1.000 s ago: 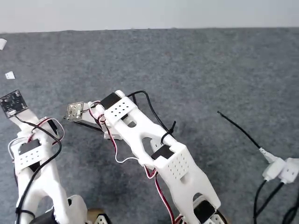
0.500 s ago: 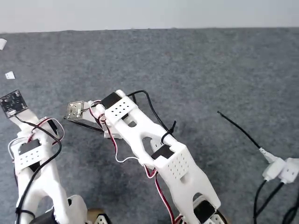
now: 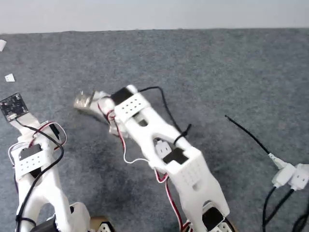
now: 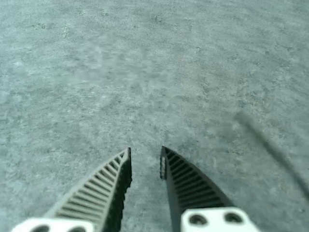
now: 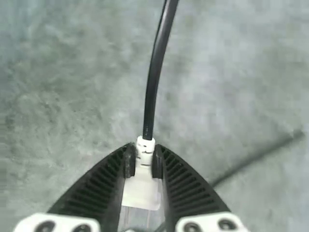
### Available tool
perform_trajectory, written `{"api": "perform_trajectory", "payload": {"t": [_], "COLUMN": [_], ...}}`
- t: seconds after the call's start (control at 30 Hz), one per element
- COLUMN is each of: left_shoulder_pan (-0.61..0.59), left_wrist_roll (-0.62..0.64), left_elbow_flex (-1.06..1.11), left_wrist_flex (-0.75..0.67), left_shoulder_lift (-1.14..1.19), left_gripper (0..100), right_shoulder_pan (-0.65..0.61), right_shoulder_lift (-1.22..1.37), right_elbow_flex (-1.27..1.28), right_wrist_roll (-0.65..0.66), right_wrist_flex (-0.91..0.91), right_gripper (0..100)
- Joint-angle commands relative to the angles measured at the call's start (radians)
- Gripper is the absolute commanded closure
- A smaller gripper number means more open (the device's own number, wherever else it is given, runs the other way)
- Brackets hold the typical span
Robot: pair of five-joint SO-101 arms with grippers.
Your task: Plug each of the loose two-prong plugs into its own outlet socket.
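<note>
A white plug (image 5: 141,187) is clamped between the jaws of the right gripper (image 5: 142,149), its body pinched on both sides by the ribbed black fingers (image 5: 104,181). The plug's prongs are hidden, so their direction cannot be told. A black cable (image 5: 155,72) is joined to the plug's collar and is led straight away from the gripper above the grey carpet (image 5: 58,72). A second dark cable (image 5: 256,157) is seen lying on the carpet off to one side, blurred.

The left gripper (image 4: 145,151) is held low over the carpet, its jaws parted by a narrow gap with nothing caught between them. A dark blurred streak (image 4: 270,145), seemingly a cable, is laid across the carpet near it.

In the high view, two white arms (image 3: 164,150) are shown side by side. A pair of white connectors (image 3: 289,175), touching each other and fitted with black cables, is placed at the carpet's edge, well apart from both arms. A thin black wire (image 3: 246,133) is run from them across the carpet.
</note>
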Motion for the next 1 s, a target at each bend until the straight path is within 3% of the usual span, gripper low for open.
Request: {"api": "perform_trajectory", "payload": {"t": [0.0,0.13,0.27,0.43,0.53,0.73,0.97], "left_shoulder_pan": [0.025,0.064,0.100,0.170,0.229,0.255,0.313], "left_wrist_roll": [0.012,0.014,0.002,-0.201,-0.338,-0.350,-0.517], "left_elbow_flex": [-0.045,-0.084,-0.229,-0.420,-0.441,-0.573,-0.812], "left_wrist_flex": [0.005,0.060,0.153,0.328,0.362,0.463,0.674], "left_shoulder_lift": [0.000,0.046,0.245,0.439,0.474,0.595,0.809], "left_gripper": [91,91,91,97,99,99,99], "right_shoulder_pan": [0.047,0.081,0.101,0.114,0.116,0.114,0.101], "right_shoulder_lift": [-0.134,-0.202,-0.274,-0.334,-0.338,-0.360,-0.469], "right_elbow_flex": [-0.028,-0.028,-0.028,-0.026,-0.025,-0.025,0.074], "right_wrist_roll": [-0.166,-0.301,-0.390,-0.451,-0.479,-0.517,-0.519], "right_wrist_flex": [0.027,0.082,0.140,0.188,0.183,0.202,0.188], "right_gripper": [99.0,99.0,99.0,99.0,99.0,98.9,98.9]}}
